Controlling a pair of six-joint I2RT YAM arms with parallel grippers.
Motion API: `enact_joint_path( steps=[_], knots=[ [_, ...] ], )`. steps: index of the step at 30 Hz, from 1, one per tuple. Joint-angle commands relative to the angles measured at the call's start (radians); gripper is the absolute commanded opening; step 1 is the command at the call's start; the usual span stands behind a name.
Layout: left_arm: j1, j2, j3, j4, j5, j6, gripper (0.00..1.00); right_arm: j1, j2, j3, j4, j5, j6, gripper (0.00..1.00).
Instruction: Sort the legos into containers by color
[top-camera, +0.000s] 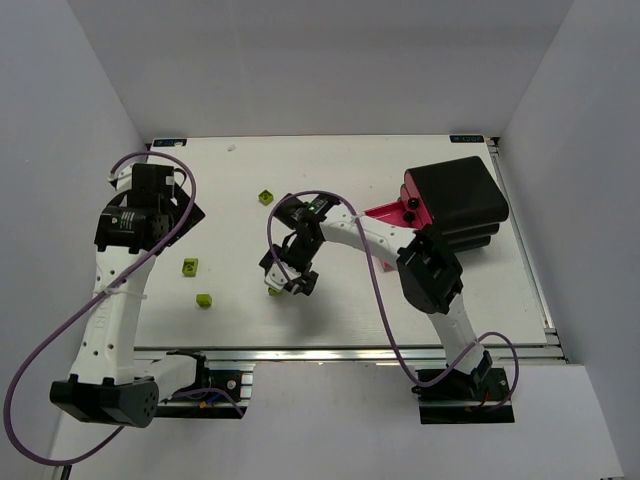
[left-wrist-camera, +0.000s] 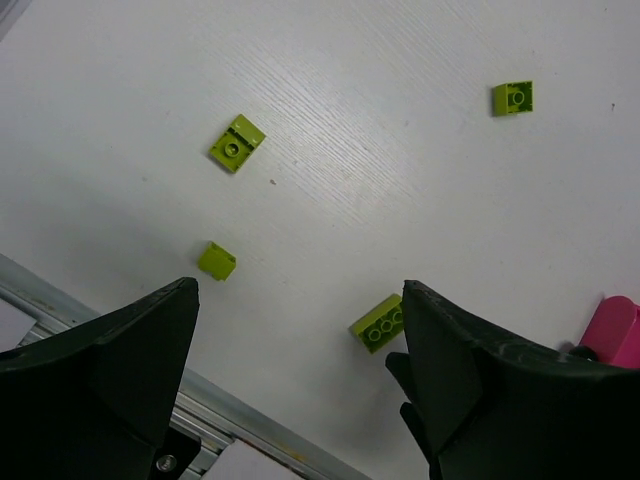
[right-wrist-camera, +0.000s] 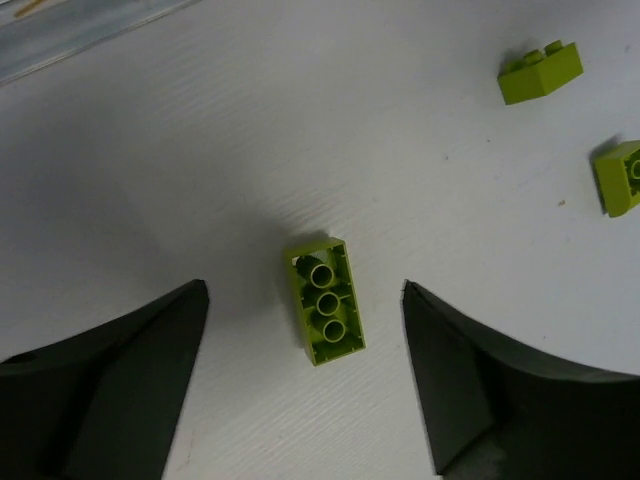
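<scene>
at table (top-camera: 330, 170) centre, right claw (right-wrist-camera: 305, 288) released, straddling upturned lime oblong lego (right-wrist-camera: 326, 302); left claw (left-wrist-camera: 300, 290) released.

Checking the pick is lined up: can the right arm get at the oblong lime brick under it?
Probably yes: the brick lies on bare table between its open fingers, nothing in the way.

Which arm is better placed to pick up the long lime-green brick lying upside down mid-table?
Right. The right gripper, open, hangs over the oblong lime-green lego, which lies between its fingers; the left gripper sits farther off, to the left.
</scene>
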Motion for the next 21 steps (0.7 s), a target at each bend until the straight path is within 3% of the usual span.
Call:
enact_joint_path(
  steps=[1, 10, 15, 21],
  knots=[
    [0.006, -0.060, -0.028, -0.047, -0.034, 0.000, 0.92, 0.012, 0.024, 0.038, 0.021, 0.069, -0.046, 0.89],
    [0.006, -0.089, -0.071, -0.068, -0.034, 0.004, 0.93, 0.051, 0.156, 0.141, 0.071, 0.149, 0.003, 0.87],
    [0.006, -0.101, -0.114, -0.058, -0.005, -0.003, 0.93, 0.054, 0.236, 0.237, 0.010, 0.183, -0.026, 0.81],
    [0.006, -0.119, -0.189, -0.041, 0.018, -0.025, 0.93, 0.051, 0.248, 0.231, -0.052, 0.228, -0.086, 0.69]
  ],
)
